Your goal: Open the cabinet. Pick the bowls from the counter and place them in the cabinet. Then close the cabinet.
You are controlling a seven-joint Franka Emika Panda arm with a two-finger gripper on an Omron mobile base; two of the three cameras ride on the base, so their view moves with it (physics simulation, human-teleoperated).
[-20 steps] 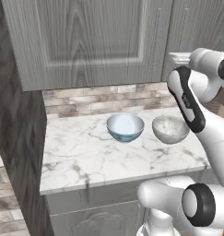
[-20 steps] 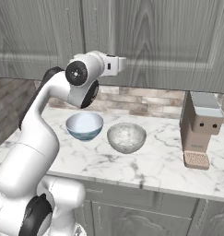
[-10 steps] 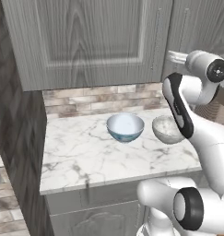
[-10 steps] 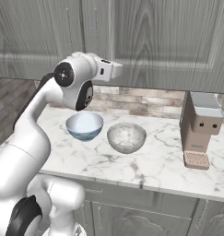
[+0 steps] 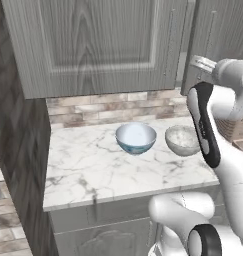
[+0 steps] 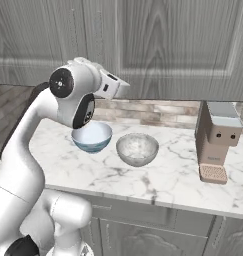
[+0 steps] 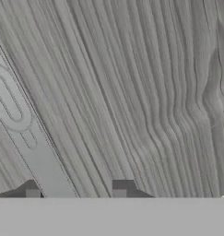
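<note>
The cabinet (image 5: pixel 98 45) hangs above the counter (image 5: pixel 88 165) with both wood-grain doors shut. Its slim handles (image 5: pixel 170 42) run down beside the seam between the doors. My gripper (image 5: pixel 197 61) is raised to the doors' lower part near that seam. It also shows as the gripper (image 6: pixel 124 89) pointing at the cabinet front. In the hand view the gripper (image 7: pixel 76 190) is open, close to the grey wood grain. A pale strip of the door runs down between its tips. The light blue bowl (image 5: pixel 136 138) and the speckled bowl (image 5: pixel 183 140) stand side by side on the counter.
A brown coffee machine (image 6: pixel 217 140) stands on the counter right of the speckled bowl (image 6: pixel 137 148). A brick backsplash (image 5: pixel 108 107) runs behind the bowls. A dark wall (image 5: pixel 18 150) bounds the counter on the left. Base cabinets sit under the counter's front edge.
The arm's elbow has swung sideways while the hand has stayed up by the cabinet doors. The bowls have not moved and the jaws stand as wide as before.
</note>
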